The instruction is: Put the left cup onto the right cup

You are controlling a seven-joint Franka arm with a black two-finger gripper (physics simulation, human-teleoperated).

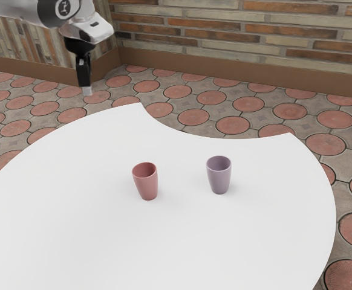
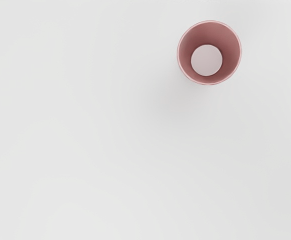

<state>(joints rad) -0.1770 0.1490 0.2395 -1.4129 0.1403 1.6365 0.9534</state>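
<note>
Two cups stand upright on the round white table (image 1: 67,217). The pink cup (image 1: 145,180) is toward the exterior view's left and the purple cup (image 1: 218,174) toward its right, a cup's width or so apart. My gripper (image 1: 86,90) hangs high above the table's far left edge, pointing down, well away from both cups and holding nothing. In the wrist view I look straight down into the pink cup (image 2: 209,52), which lies off to one side of the hand over bare table (image 2: 110,150).
Beyond the table's curved edge lies a floor of round red pavers (image 1: 236,109). A brick wall (image 1: 254,30) runs along the back. Wide bare tabletop surrounds both cups.
</note>
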